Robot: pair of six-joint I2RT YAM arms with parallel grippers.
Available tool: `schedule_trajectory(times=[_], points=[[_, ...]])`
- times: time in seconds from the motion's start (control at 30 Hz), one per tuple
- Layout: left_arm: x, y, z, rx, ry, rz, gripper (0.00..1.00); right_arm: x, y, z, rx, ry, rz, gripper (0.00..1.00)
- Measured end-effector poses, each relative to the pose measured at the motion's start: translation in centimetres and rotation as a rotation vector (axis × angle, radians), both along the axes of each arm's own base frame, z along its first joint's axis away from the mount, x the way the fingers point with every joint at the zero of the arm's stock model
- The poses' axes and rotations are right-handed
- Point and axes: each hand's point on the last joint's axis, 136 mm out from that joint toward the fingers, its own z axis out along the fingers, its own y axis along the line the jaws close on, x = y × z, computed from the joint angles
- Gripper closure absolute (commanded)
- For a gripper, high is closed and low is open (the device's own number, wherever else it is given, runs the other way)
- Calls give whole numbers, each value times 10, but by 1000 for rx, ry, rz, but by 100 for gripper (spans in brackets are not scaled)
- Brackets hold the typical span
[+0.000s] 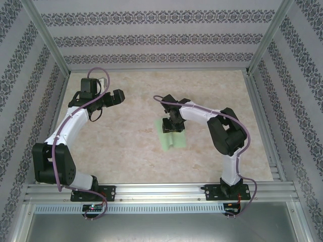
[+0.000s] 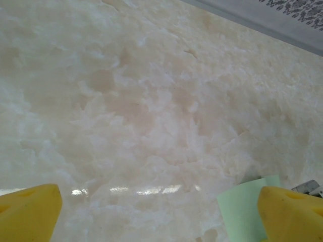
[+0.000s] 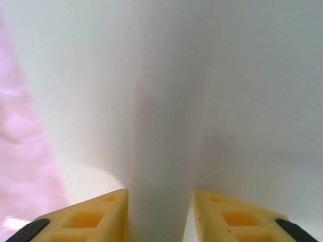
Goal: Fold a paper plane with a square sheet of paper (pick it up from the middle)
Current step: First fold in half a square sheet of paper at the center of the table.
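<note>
The sheet [image 1: 171, 138] lies near the middle of the table [image 1: 126, 151], pale green, with a raised ridge running down its centre. My right gripper [image 1: 172, 124] is down on its far part. In my right wrist view the sheet [image 3: 161, 101] looks washed out almost to white, and the ridge rises straight up between my yellow fingers [image 3: 96, 217], which close in on it from both sides. So my right jaws are still closing on that fold. The overexposed view does not let me tell whether the rest of the sheet has left the table or lies flat on it.

My left gripper [image 1: 117, 97] hangs over the far left of the table, well apart from the sheet. Its jaws are spread wide and hold nothing. In the left wrist view the fingers [image 2: 30, 212] sit at the two bottom corners, with bare marbled table [image 2: 151, 101] between them. One corner of the sheet [image 2: 245, 206] shows just beside the right-hand finger.
</note>
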Motion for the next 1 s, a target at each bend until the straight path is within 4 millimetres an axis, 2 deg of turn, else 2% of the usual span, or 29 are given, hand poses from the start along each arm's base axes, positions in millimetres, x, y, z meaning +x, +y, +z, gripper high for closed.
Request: schedule_trajectory(times=[0.13,0.27,0.4,0.53,0.63,0.77,0.83,1.0], points=[[-4,-7,-4,-48,25,-11,1,-4,42,34,264,-45,-15,77],[-16,-18,-25,-107,88,-22,2,-5,77,66,515,-80,-25,78],[-33,-32,-50,-155,161,-35,4,-6,88,71,622,-68,-40,78],[-48,-49,-70,-190,210,-58,5,-5,88,62,625,-51,-55,71],[-57,-63,-78,-199,232,-84,5,-4,78,46,563,-44,-71,63],[-61,-79,-80,-206,234,-113,5,-6,56,18,414,-41,-92,54],[-61,-84,-80,-206,232,-119,5,-6,47,9,349,-48,-93,52],[-63,-92,-82,-204,236,-126,6,-2,30,3,240,-82,-85,50]])
